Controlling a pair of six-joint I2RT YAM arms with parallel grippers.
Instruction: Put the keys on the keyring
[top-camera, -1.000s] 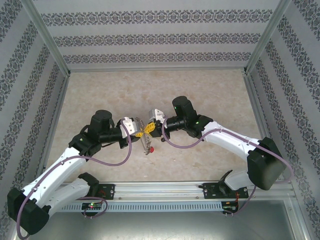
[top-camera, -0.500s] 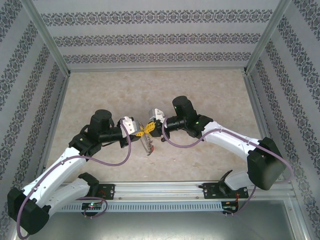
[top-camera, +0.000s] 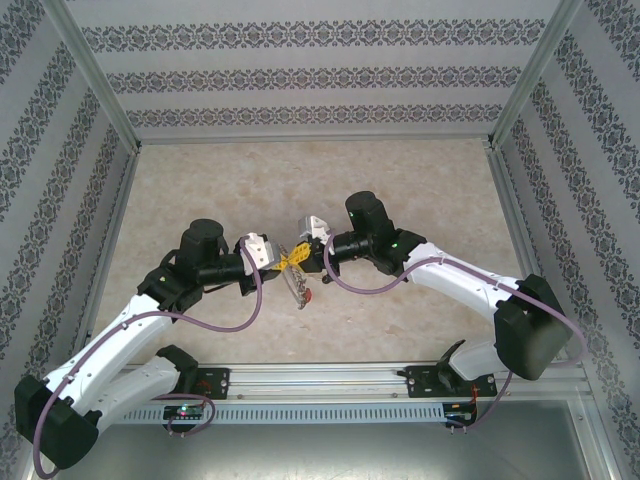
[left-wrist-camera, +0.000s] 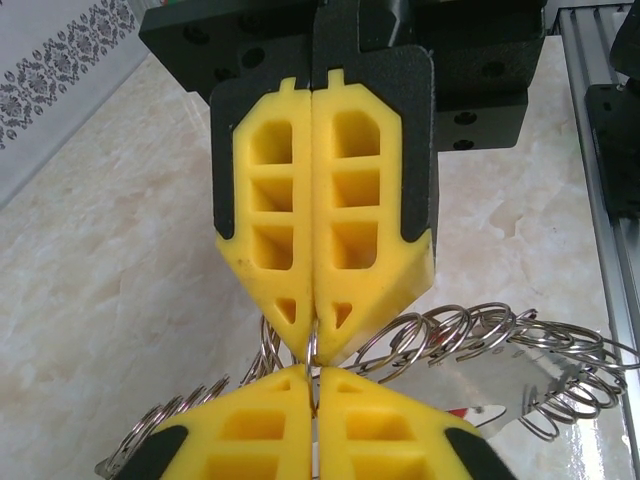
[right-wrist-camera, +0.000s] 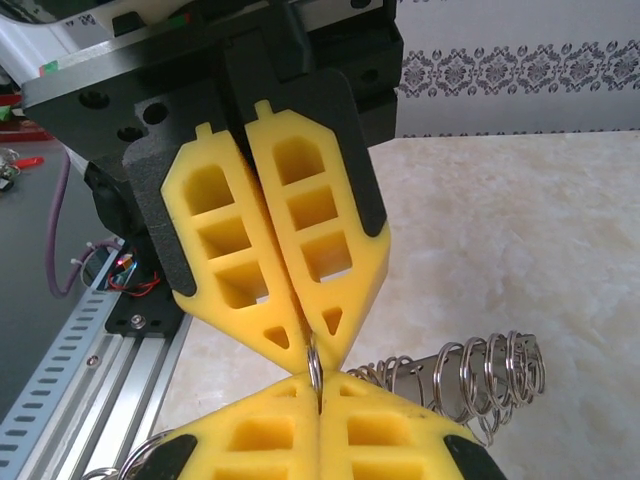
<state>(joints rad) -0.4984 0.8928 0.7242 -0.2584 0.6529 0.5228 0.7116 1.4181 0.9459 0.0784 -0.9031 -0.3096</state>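
The keyring (left-wrist-camera: 455, 335) is pinched by its thin wire between the left gripper (left-wrist-camera: 313, 378) and right gripper (right-wrist-camera: 320, 385) (tips almost touching). It is presumably steadied so for threading.

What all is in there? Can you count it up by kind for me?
2 robot arms: left arm, right arm
2 grippers: left gripper, right gripper
1 keyring
1 red-tagged key that I can make out
Total: 6

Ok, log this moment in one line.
left gripper: shut on large thin grey looped metal keyring | right gripper: shut on keyring
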